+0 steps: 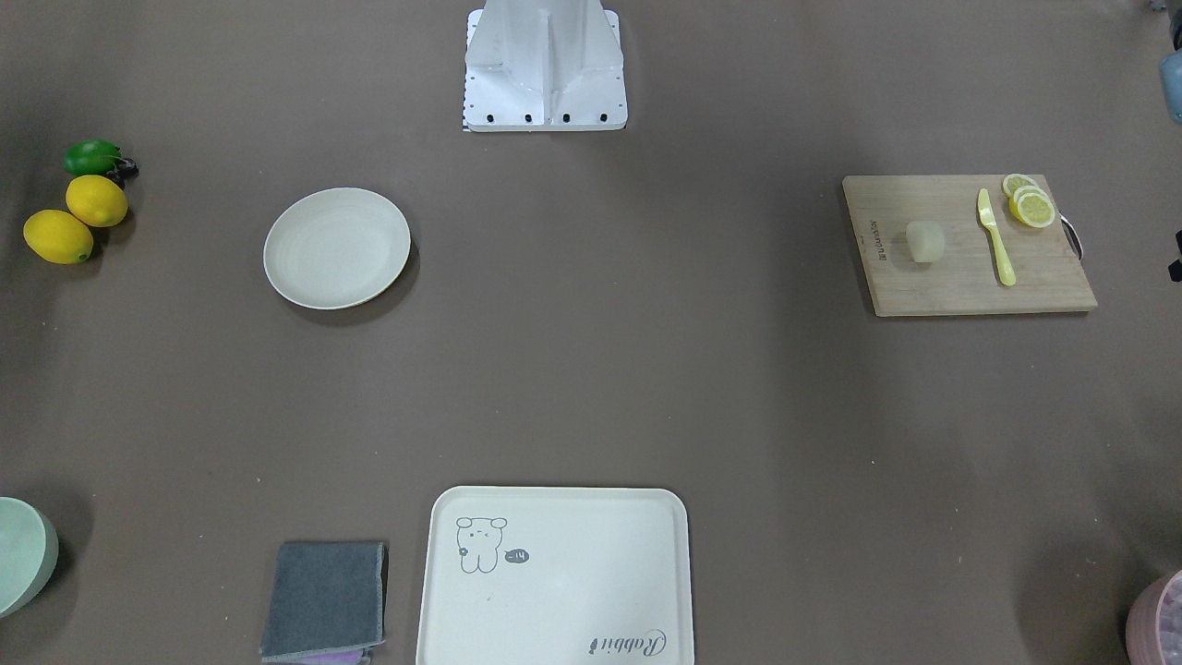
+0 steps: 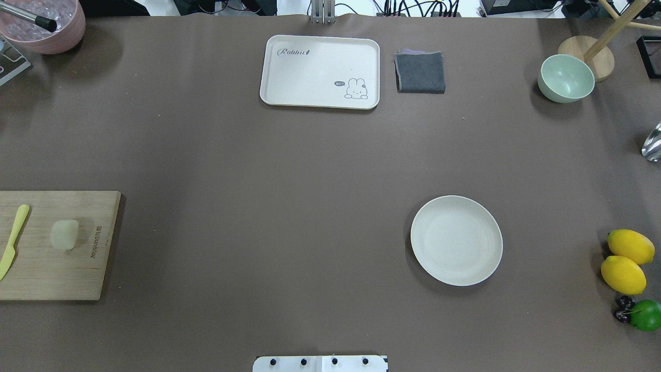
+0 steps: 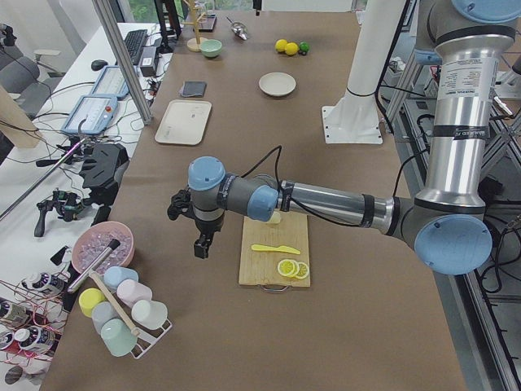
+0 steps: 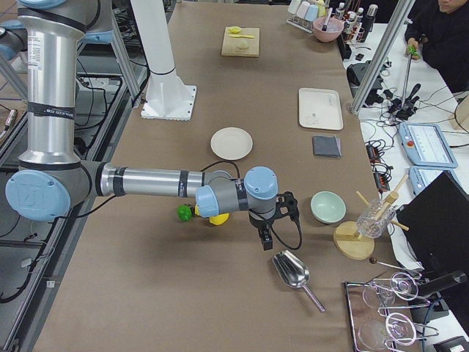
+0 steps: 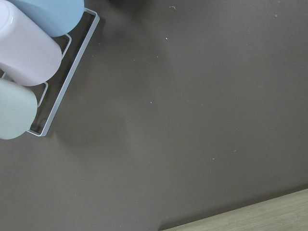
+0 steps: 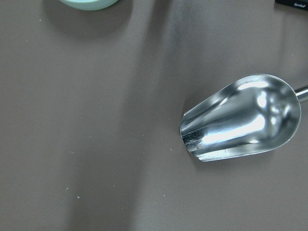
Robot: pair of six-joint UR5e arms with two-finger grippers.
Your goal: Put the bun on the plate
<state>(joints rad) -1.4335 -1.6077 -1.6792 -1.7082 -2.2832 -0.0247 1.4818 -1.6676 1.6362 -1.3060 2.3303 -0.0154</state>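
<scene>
The bun (image 1: 925, 242), a small pale rounded block, lies on a wooden cutting board (image 1: 970, 277) at the table's left end, also seen from overhead (image 2: 64, 234). The plate (image 1: 337, 247) is round, off-white and bare, and rests on the robot's right half (image 2: 456, 240). My left gripper (image 3: 201, 243) hangs over the table beside the board, toward the cup rack, apart from the bun. My right gripper (image 4: 264, 238) hovers near a metal scoop, far from the plate. Both grippers show only in the side views, so I cannot tell whether they are open or shut.
A yellow knife (image 1: 995, 238) and lemon slices (image 1: 1030, 201) share the board. A cream tray (image 1: 554, 577) and a grey cloth (image 1: 323, 600) lie on the far side. Whole lemons (image 1: 78, 217), a green bowl (image 2: 566, 78), the scoop (image 6: 240, 118) and a cup rack (image 5: 29, 62) stand at the ends.
</scene>
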